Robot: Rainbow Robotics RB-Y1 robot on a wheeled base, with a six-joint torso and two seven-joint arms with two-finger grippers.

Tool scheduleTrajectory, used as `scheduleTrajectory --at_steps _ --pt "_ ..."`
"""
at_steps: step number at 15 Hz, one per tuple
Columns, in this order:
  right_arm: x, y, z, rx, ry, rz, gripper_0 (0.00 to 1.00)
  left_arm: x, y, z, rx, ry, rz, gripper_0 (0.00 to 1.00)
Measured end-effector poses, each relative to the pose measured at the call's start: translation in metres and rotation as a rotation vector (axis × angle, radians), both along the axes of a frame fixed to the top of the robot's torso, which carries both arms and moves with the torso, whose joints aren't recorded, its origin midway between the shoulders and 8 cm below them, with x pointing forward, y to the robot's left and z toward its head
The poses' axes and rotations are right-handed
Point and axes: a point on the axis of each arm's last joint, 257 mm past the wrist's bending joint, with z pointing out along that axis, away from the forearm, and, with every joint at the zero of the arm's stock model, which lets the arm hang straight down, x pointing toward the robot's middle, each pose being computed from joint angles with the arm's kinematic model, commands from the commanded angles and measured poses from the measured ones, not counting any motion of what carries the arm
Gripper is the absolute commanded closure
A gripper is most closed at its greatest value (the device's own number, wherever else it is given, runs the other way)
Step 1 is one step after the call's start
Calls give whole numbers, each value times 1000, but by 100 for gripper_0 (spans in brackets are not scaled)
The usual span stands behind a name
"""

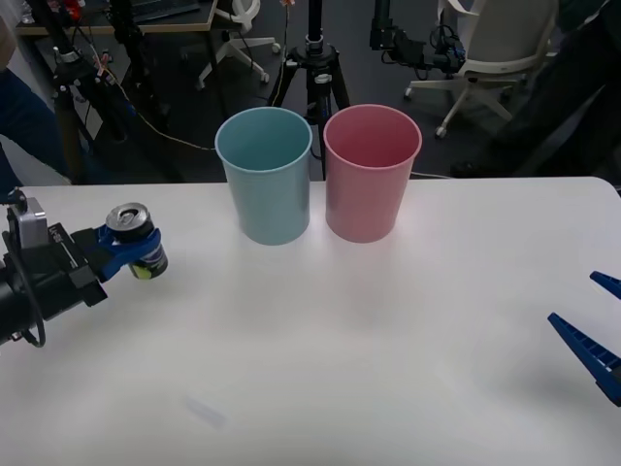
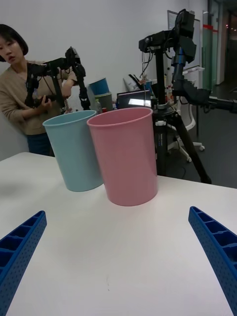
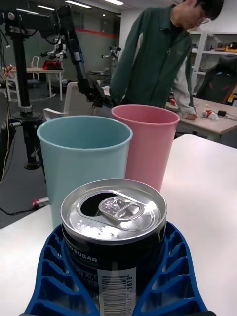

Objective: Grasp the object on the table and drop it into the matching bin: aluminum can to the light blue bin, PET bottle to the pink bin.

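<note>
Left gripper (image 1: 124, 250): at the left side of the table, blue ribbed fingers clamped around the body of the aluminum can (image 1: 134, 239); in the left wrist view the fingers (image 3: 59, 266) cup the can from both sides.

Aluminum can: upright between the left fingers, silver pull-tab top facing up. It looks lifted just off the table (image 1: 320, 359), though I cannot tell for certain.

Light blue bin (image 1: 264, 175): ahead of the held can and off toward the table's middle, well apart from it, mouth open upward.

Pink bin (image 1: 372, 172): just beyond the light blue bin as seen from the left gripper, standing right beside it; whether they touch is unclear.

Right gripper (image 1: 592, 335): at the right edge of the table, fingers spread apart, holding nothing, idle and far from the can.

Step in hand: judged as carrying the can to the light blue bin.

Doing it well: raise the can above the rolled rim before moving across, centre it over the blue mouth, not the pink one next door, then release. Keep the grip firm, as the can wall is smooth.

Materials and shapes: the can is a small dark cylinder with a shiny metal lid. Both bins are tall, smooth plastic cups that taper downward. The table is flat, white and matte.
</note>
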Motion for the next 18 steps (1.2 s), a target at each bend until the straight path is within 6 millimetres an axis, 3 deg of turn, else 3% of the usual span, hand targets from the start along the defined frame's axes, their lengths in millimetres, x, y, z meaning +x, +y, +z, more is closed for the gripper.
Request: scheduleTrajectory --at_steps 5,11,14,18 --pt "0 0 0 0 0 0 0 18 -18 60 23 -21 15 100" --pt "0 0 0 0 0 0 0 78 -62 129 21 -12 -16 100" --pt "0 0 0 0 0 0 0 115 -82 141 4 1 -27 100" --pt "0 0 0 0 0 0 0 148 -105 146 -12 -3 -7 100"
